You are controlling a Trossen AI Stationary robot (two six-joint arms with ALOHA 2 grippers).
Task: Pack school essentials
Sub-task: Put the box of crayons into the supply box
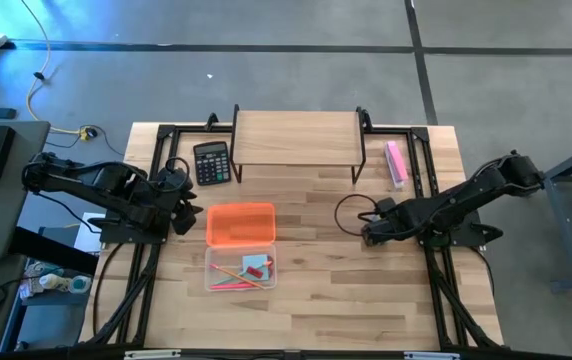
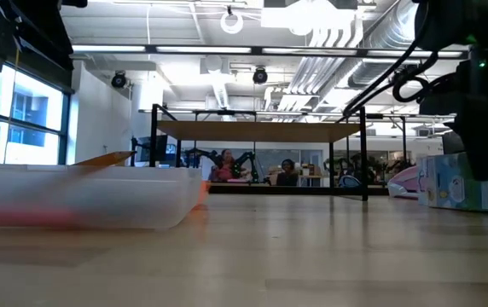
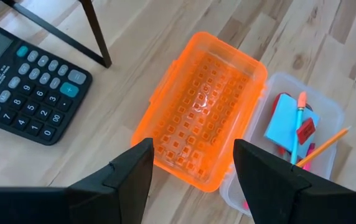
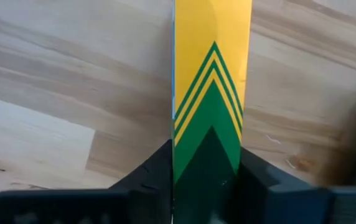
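My right gripper (image 1: 369,230) points down at the table's right middle, shut on the yellow-green crayon box (image 4: 210,74); the low view shows that box (image 2: 450,183) low at the table top. My left gripper (image 3: 193,180) hangs open above the orange lid (image 3: 200,109), touching nothing. Next to the lid sits the clear box (image 1: 240,268). In it lie a light-blue notepad (image 3: 287,121), a small red piece (image 3: 306,130) and thin pink and orange pencils (image 3: 324,145). My right gripper pinches the crayon box between its two fingers, one finger (image 4: 156,174) on each broad face, with the narrow yellow-and-green face (image 4: 210,124) turned up at the camera. The fingers come from above, pointing down. The box stands on edge, its lower edge (image 2: 453,209) seemingly at the table.
A black calculator (image 1: 211,162) lies at the far left beside a wooden riser (image 1: 296,138) on black legs. A flat pink bar (image 1: 395,162) lies at the far right. Bare tabletop stretches along the near edge and between the clear box and my right gripper.
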